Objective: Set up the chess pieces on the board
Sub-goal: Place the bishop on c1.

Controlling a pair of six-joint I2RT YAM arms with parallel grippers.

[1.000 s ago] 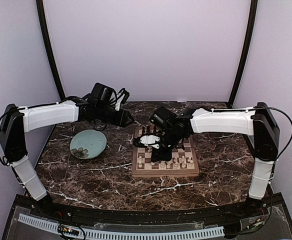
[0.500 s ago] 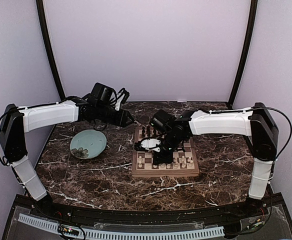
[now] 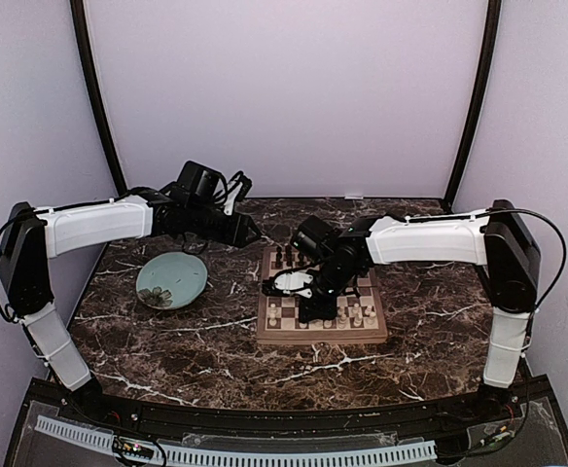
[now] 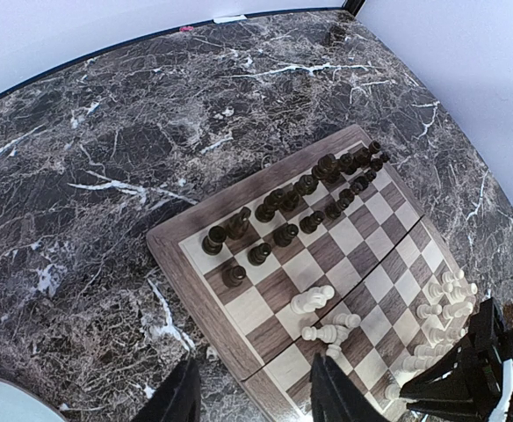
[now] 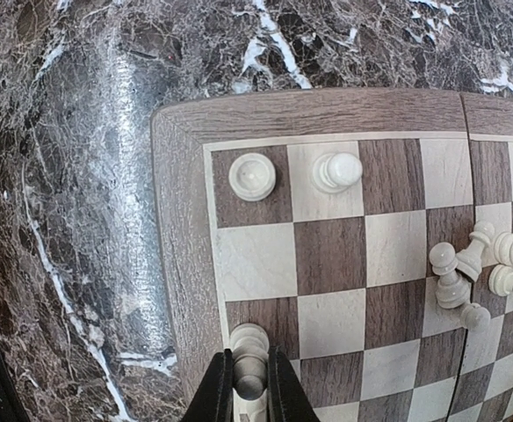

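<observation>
The board lies on the marble table, right of the middle. The round teal plate lies well to the left of it.

The right gripper hangs low over the near half of the board. Its two fingers are almost together, and between them they grip one cream-white piece upright. In the right wrist view this piece is in the column of squares just beside the light wood border. If its base touches the square or not, one cannot tell.

Two other white pieces stand side by side in the corner squares. More white pieces lie fallen together, toward the middle of the board. The dark pieces stand in the two rows on the far side.

The left gripper hovers above the table, beyond the far left corner of the board and apart from it. Its fingers are partly open and they hold nothing.
</observation>
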